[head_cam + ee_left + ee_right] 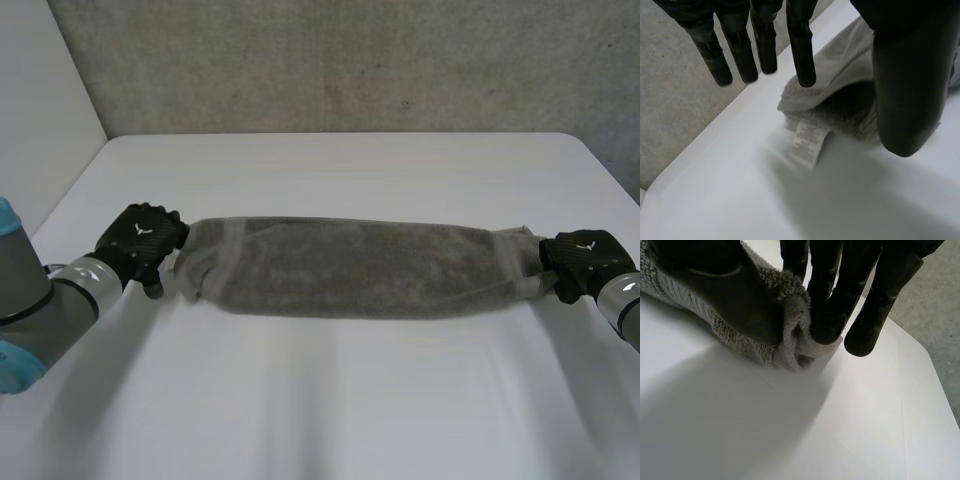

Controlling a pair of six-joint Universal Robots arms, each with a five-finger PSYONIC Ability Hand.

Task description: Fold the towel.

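A long grey terry towel (350, 268) lies bunched across the white surface (330, 400), with bare room before and behind. The left robot hand (140, 242) is spread over its left end, by a white label (809, 142); the right robot hand (585, 258) pinches the right end.

Glossy black fingers (740, 50), grey arms (60, 290)

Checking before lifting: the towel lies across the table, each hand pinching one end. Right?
No. The left hand is open, fingers straight over its end of the towel, per the left wrist view. The right hand does pinch its end.
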